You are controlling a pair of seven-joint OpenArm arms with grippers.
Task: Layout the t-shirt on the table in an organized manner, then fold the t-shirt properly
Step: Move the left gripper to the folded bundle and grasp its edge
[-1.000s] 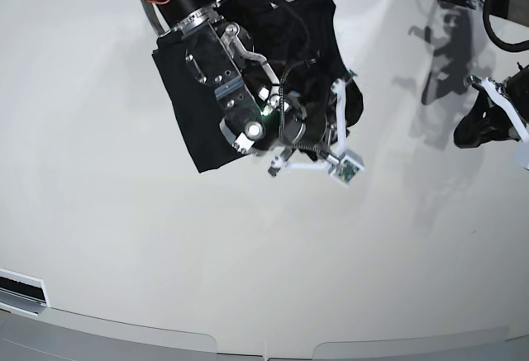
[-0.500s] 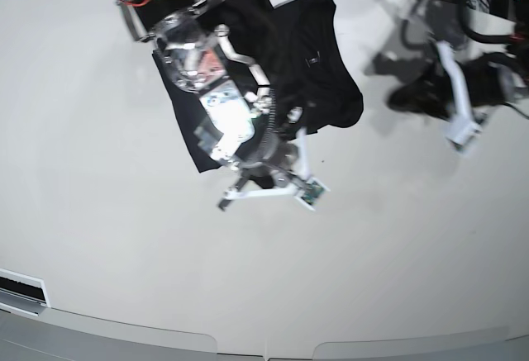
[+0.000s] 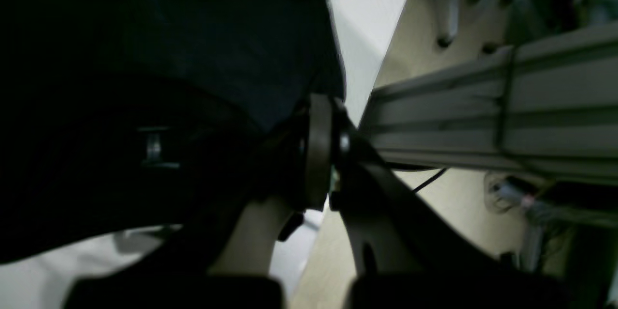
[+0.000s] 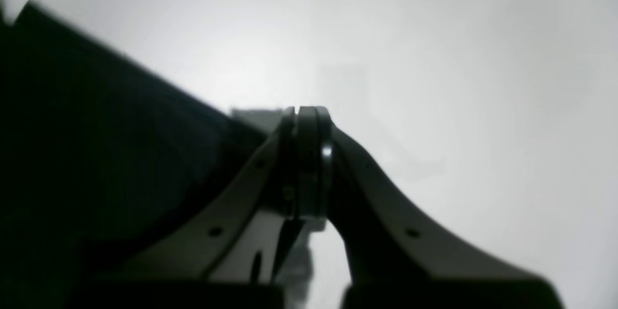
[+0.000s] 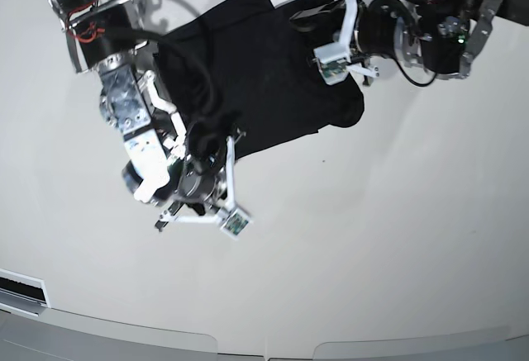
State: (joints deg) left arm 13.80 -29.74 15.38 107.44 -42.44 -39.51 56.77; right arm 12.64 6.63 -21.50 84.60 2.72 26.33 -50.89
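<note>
T-shirt (image 5: 264, 72), black, lies bunched near the far edge of the white table (image 5: 397, 245), stretched between both arms. The right gripper (image 4: 306, 164) has its jaws pressed fully together, black cloth hanging beside it on its wrist view's left; whether any fabric is pinched there I cannot tell. In the base view it sits at the shirt's near-left corner. The left gripper (image 3: 321, 154) is likewise clamped tight at the shirt's far-right edge, dark fabric running right up to its tips.
</note>
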